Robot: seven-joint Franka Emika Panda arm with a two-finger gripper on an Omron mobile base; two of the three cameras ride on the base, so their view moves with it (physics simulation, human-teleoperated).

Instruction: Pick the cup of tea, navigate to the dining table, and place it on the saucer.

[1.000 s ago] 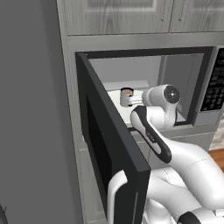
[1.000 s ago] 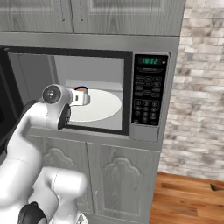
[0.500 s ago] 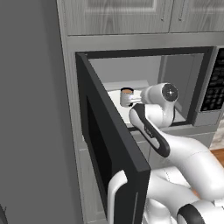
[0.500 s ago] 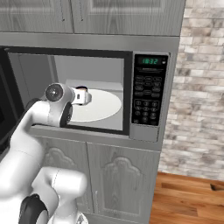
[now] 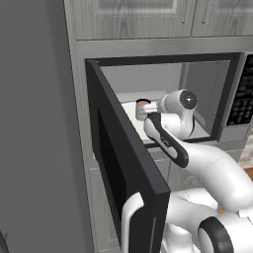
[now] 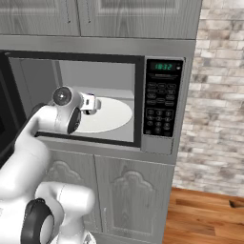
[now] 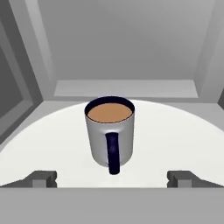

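Cup of tea (image 7: 110, 133) unhidden between spread pincer (image 7: 112, 178) tips.

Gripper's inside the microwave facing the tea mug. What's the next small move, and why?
Probably ease straight forward: the cup of tea stands upright on the white plate, centred ahead of the open gripper, whose fingertips are short of it, the handle facing the hand.

Inside the microwave (image 6: 95, 71), the cup of tea (image 7: 110, 130) stands upright on the plate (image 7: 175, 140), handle toward the gripper (image 7: 112, 177), whose jaws sit wide apart before it. The microwave door (image 5: 123, 163) hangs open at left, cabinets (image 6: 124, 19) above.
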